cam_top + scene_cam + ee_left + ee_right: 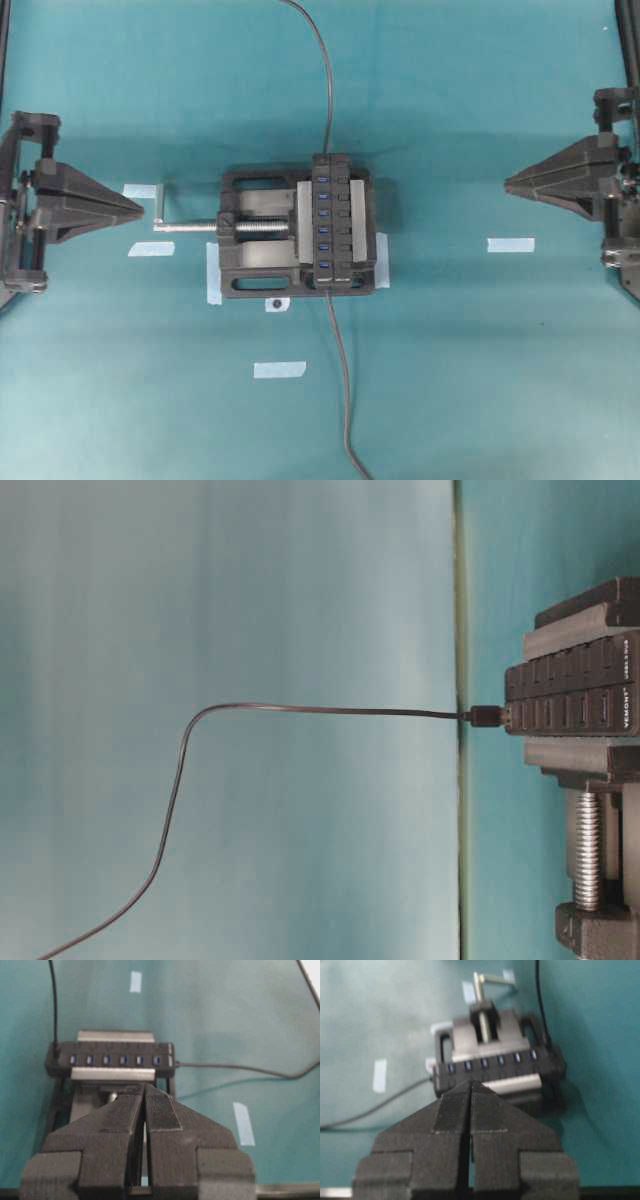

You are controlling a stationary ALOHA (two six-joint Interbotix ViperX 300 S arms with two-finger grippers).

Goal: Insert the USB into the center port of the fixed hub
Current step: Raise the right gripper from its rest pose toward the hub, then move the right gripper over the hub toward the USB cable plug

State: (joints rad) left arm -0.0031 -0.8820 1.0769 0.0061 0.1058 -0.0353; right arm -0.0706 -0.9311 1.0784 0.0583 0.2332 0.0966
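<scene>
The fixed hub point(332, 220) is a black bar clamped upright-facing in a vise, its row of blue slots pointing up. The USB point(486, 717) stands plugged at the hub's far end slot, and its thin cable point(327, 90) rises away. The USB also shows at the row's left end point(56, 1050). The center port point(323, 213) point(106, 1060) point(500, 1060) shows bare blue. My left gripper point(143, 209) point(145, 1087) hangs shut and empty, well left of the vise. My right gripper point(507, 182) point(471, 1082) is shut and empty, far right of the hub.
A black vise point(255, 265) with a silver screw and crank handle point(185, 227) sticks out toward the left gripper. The hub's own cable point(345, 400) trails to the front edge. Pale tape marks point(510, 244) point(279, 369) lie on the teal table.
</scene>
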